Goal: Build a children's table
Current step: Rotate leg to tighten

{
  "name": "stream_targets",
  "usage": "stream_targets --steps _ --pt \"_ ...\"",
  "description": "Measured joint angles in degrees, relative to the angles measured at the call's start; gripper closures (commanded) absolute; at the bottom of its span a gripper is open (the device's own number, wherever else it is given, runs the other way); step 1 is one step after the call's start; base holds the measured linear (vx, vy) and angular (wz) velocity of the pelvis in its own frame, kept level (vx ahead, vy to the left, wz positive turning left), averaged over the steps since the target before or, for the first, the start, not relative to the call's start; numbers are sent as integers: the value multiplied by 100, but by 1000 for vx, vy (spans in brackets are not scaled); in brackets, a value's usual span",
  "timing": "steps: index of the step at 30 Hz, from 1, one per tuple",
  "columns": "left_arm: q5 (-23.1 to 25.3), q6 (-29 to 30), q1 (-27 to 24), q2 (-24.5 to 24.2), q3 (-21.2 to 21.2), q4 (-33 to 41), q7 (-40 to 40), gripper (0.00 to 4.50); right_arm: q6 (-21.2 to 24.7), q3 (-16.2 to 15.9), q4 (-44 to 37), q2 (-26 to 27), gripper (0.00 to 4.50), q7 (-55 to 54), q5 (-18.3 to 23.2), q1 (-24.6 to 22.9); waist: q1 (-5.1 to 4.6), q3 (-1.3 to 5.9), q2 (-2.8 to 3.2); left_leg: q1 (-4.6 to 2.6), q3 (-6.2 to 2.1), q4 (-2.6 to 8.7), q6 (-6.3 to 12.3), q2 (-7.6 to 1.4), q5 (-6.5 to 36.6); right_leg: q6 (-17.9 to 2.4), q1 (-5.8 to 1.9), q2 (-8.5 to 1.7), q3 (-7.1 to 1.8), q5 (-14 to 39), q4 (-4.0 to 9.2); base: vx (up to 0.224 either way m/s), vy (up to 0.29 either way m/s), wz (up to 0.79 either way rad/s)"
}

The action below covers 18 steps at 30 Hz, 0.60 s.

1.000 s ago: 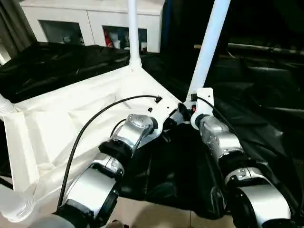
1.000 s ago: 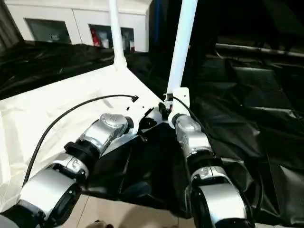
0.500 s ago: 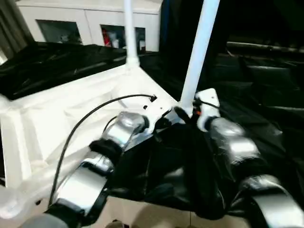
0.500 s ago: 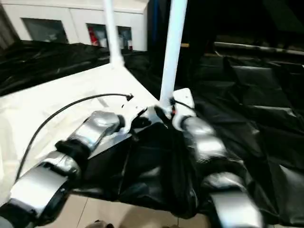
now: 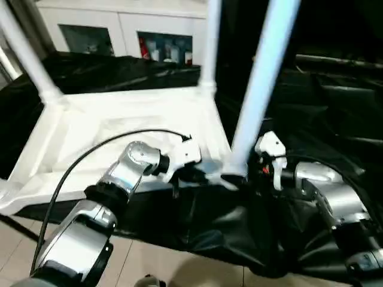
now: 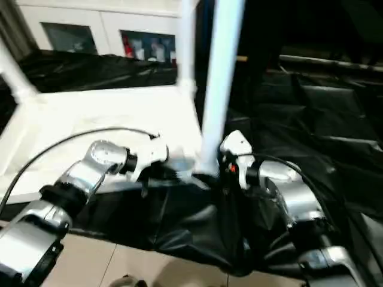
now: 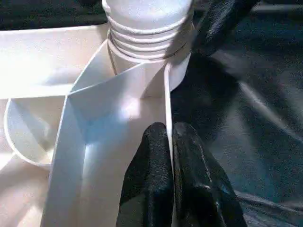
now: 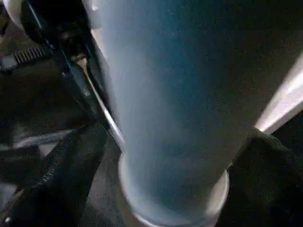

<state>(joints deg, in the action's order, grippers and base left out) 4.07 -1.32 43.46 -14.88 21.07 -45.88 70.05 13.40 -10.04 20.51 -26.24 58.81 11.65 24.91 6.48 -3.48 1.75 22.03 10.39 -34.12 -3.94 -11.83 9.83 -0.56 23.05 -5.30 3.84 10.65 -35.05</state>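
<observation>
Leg (image 5: 258, 101) seating at the tabletop's (image 5: 114, 128) near right corner: left gripper (image 7: 171, 156) pinches the rim, right gripper (image 8: 156, 156) spread around it; next, pressing it home.

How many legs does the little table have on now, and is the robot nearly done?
Three legs show standing in the upside-down tabletop: two far ones and the near leg. In hand: the left gripper pinches the tabletop's thin wall beside that near leg's socket, while the right gripper sits open around the leg's base. Whether the fourth corner has its leg can't be seen.
</observation>
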Motion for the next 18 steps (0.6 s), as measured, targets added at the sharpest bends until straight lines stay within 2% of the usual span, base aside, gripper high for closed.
stream_targets --steps 4,6,10,11,18 --pt "-1 -8 0 -20 0 4 27 450 -4 -62 2 -9 17 26 -34 0 -4 2 4 0 0 0 0 0 0 1 1 0 0 0 -1 0 0 0" --pt "1 -11 0 -19 -1 4 27 450 -19 -62 2 -11 51 20 -68 1 -6 2 4 0 0 0 0 0 0 1 1 0 0 0 -1 0 0 0" --pt "1 -9 0 -19 -2 9 28 450 -12 -62 2 -21 65 35 -82 1 -3 2 4 0 0 0 0 0 0 1 1 0 0 0 -1 0 0 0" --pt "2 -6 0 -19 -2 13 29 450 -7 -62 2 -21 90 35 -82 1 -3 2 4 0 0 0 0 0 0 1 1 0 0 0 0 0 0 0" --pt "3 9 -17 -32 -2 62 38 450 -12 -61 5 -15 139 -39 -128 1 -4 2 4 0 0 0 0 0 0 1 2 0 0 1 0 0 0 0"
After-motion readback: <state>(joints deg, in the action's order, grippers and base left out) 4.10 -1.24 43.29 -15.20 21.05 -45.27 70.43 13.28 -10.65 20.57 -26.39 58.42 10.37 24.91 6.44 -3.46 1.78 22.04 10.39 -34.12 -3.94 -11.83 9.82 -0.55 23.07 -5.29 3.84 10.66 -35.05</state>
